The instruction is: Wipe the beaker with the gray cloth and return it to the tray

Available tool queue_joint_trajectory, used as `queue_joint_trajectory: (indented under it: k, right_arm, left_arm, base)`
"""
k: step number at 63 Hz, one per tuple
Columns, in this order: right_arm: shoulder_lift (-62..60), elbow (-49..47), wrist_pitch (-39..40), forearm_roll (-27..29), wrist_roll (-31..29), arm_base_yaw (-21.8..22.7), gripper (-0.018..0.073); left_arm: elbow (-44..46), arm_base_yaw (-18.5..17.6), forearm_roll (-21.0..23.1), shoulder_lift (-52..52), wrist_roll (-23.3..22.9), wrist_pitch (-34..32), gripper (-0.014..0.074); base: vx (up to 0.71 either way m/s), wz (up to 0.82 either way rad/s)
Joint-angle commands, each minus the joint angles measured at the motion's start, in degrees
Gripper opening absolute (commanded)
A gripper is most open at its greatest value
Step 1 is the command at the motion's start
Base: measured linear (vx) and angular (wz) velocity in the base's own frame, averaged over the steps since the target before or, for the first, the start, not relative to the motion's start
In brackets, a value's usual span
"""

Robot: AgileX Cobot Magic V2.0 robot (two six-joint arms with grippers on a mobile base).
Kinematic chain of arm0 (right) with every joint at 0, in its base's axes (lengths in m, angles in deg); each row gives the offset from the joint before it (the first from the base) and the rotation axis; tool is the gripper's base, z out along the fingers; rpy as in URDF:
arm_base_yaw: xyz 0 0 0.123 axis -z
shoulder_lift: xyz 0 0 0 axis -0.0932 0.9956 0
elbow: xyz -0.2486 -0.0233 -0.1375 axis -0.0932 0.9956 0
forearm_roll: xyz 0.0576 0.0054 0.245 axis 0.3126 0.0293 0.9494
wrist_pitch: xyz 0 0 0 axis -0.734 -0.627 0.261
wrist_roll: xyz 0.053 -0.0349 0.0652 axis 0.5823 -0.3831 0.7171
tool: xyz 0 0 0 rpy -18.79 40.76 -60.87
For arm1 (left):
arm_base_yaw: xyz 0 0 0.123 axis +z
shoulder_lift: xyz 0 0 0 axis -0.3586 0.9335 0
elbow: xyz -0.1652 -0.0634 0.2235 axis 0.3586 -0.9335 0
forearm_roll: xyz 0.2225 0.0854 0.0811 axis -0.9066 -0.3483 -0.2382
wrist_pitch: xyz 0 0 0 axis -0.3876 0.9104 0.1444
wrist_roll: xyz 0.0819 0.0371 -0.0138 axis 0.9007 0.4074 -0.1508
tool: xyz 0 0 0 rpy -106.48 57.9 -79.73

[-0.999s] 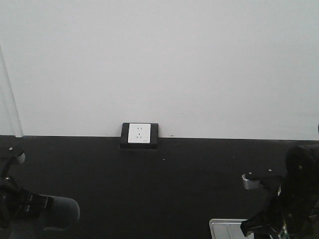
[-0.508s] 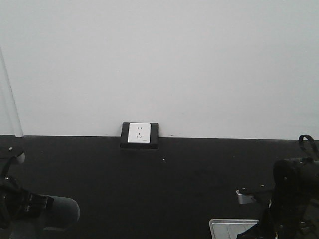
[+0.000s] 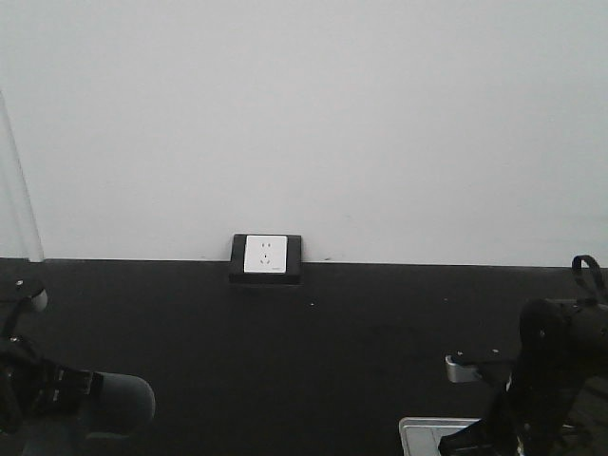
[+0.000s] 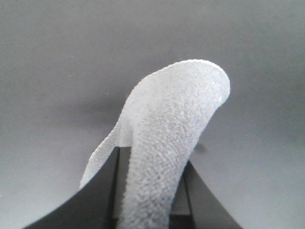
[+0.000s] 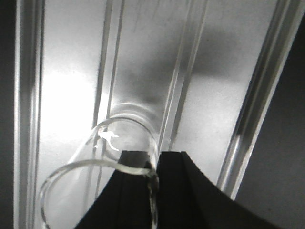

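In the right wrist view my right gripper [image 5: 155, 164] is shut on the wall of a clear glass beaker [image 5: 102, 157] with white print, one finger inside the rim and one outside. The beaker hangs over the ribbed metal tray [image 5: 214, 95]. In the left wrist view my left gripper [image 4: 150, 164] is shut on the gray cloth [image 4: 171, 138], which folds up and over the jaws above the dark table. In the front view the left arm holds the cloth [image 3: 119, 404] at the bottom left; the right arm [image 3: 551, 380] is at the bottom right over the tray's corner [image 3: 427, 429].
A white wall socket in a black frame [image 3: 266, 256] sits at the back of the black table [image 3: 313, 351], against the white wall. A clear vertical edge [image 3: 19, 209] stands at the far left.
My right arm has moved down and a little left over the tray. The left arm and cloth have hardly moved.
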State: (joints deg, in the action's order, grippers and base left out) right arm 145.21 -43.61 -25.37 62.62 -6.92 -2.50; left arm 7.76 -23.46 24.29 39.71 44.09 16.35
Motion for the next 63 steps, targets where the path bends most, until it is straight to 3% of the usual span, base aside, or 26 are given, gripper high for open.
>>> queue_joint_trajectory:
  k: [1, 10, 23, 31, 40, 51, 57, 63]
  right_arm:
    - [-4.4, -3.1, 0.5, 0.3, -0.7, 0.1, -0.0011]
    - [-8.6, -6.7, 1.0, 2.9, -0.9, -1.4, -0.0011]
    - [-14.5, -8.7, 10.4, 8.4, -3.7, -12.5, -0.0011]
    - [-15.2, -8.7, 14.3, 13.0, -2.9, -20.9, -0.0011]
    - [-15.2, -8.7, 20.4, 14.6, 1.2, -27.4, -0.0011]
    - [-15.3, -8.9, 25.8, 9.4, 11.5, -25.2, -0.0011]
    - [-15.4, -8.9, 26.2, 9.2, 12.9, -23.2, -0.0011]
    - [-15.4, -8.9, 24.2, 9.6, 12.6, -23.2, -0.0011]
  left_arm:
    - [2.9, -0.9, 4.5, -3.0, 0.2, -3.3, -0.0003]
    - [6.8, -4.2, 9.4, -3.0, 3.5, -1.5, 0.0000]
    - [14.7, -10.6, 16.6, -2.9, 4.0, -4.6, 0.0000]
    - [16.9, -13.8, 17.0, -2.9, 3.9, -4.0, 0.0000]
    - [16.0, -17.3, 16.8, -2.8, 4.0, 4.2, 0.0000]
    - [15.2, -19.9, 16.4, -3.0, 4.6, 17.8, 0.0000]
    - [15.2, -21.5, 16.4, -3.0, 6.1, 25.8, 0.0000]
    - [15.2, -22.6, 16.5, -3.0, 7.7, 27.8, 0.0000]
  base:
    - [0.00, 0.00]
    - [0.00, 0.00]
    - [0.00, 0.00]
    - [0.00, 0.00]
    - [0.00, 0.00]
    - [0.00, 0.00]
    - [0.00, 0.00]
    - [0.00, 0.00]
